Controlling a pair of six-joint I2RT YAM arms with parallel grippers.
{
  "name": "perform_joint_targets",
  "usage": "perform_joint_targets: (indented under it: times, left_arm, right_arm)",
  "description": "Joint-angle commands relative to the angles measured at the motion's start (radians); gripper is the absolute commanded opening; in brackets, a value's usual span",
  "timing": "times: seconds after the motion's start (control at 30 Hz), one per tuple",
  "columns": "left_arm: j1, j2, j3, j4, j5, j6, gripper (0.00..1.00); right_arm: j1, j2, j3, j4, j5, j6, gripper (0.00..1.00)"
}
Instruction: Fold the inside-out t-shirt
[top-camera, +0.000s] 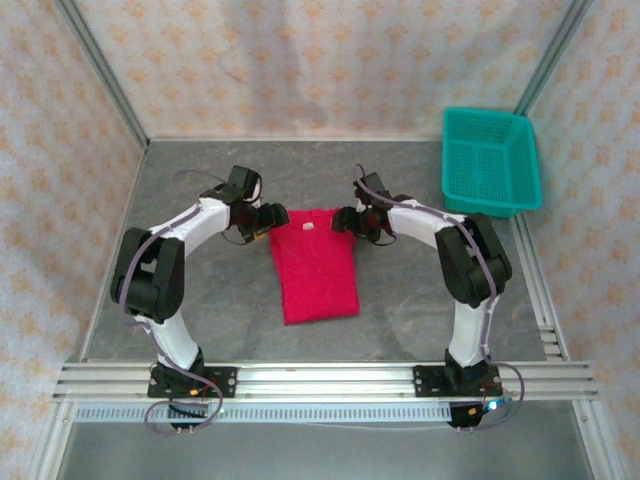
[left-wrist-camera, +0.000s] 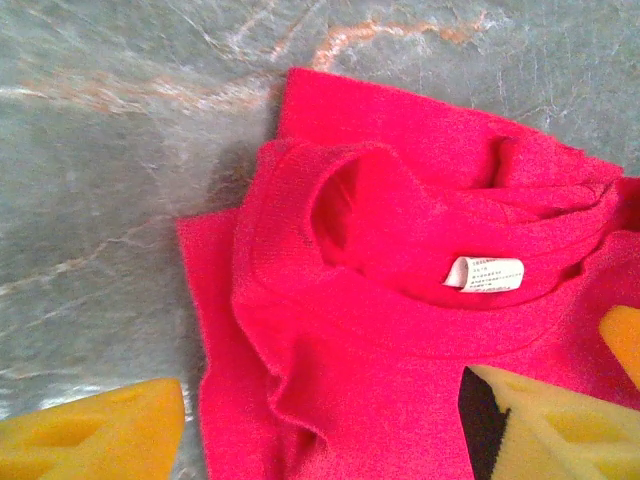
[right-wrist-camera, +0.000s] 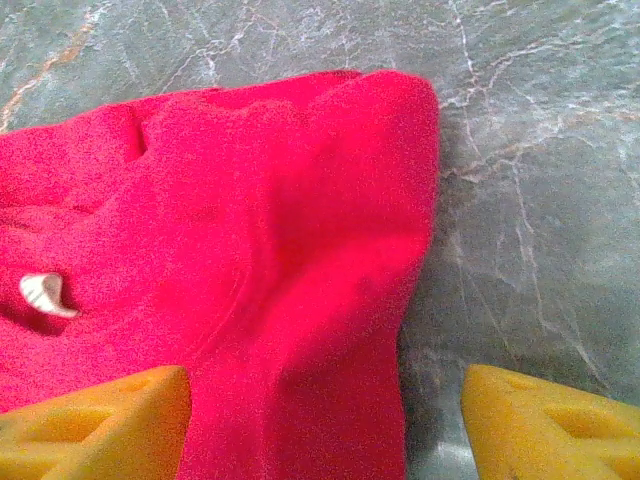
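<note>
The bright red inside-out t-shirt (top-camera: 315, 265) lies flat in the middle of the grey table as a narrow upright panel, collar end toward the far wall. Its small white tag (left-wrist-camera: 485, 273) shows at the neckline, and the same tag (right-wrist-camera: 45, 294) appears in the right wrist view. My left gripper (top-camera: 272, 217) hovers at the shirt's far left corner, jaws open, yellow fingers (left-wrist-camera: 100, 430) straddling the cloth edge (left-wrist-camera: 300, 380). At the far right corner, the right gripper (top-camera: 346, 219) is open too, with its fingers (right-wrist-camera: 545, 425) apart over the shirt's right edge (right-wrist-camera: 330, 300). Neither one holds cloth.
A teal plastic mesh basket (top-camera: 490, 160) stands at the back right corner of the table. Patterned walls enclose the table on three sides. An aluminium rail (top-camera: 320, 380) runs along the near edge by the arm bases. Bare table lies left and right of the shirt.
</note>
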Motion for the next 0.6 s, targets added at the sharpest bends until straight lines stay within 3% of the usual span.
perform_joint_targets:
  times: [0.0, 0.1, 0.27, 0.43, 0.57]
  left_arm:
    - [0.011, 0.064, -0.033, 0.098, 0.082, -0.026, 0.71]
    - [0.009, 0.087, -0.041, 0.149, 0.111, -0.052, 0.67]
    - [0.008, 0.106, -0.041, 0.159, 0.117, -0.058, 0.61]
    - [0.009, 0.120, -0.057, 0.196, 0.133, -0.078, 0.59]
    - [0.002, 0.129, -0.065, 0.252, 0.156, -0.111, 0.56]
  right_arm:
    - [-0.002, 0.051, 0.035, 0.056, -0.075, 0.026, 0.72]
    - [-0.001, 0.075, 0.029, 0.141, -0.145, 0.080, 0.67]
    - [0.016, 0.100, 0.039, 0.209, -0.186, 0.115, 0.44]
    - [0.022, 0.132, 0.063, 0.199, -0.185, 0.121, 0.38]
    - [0.022, 0.137, 0.056, 0.212, -0.188, 0.125, 0.27]
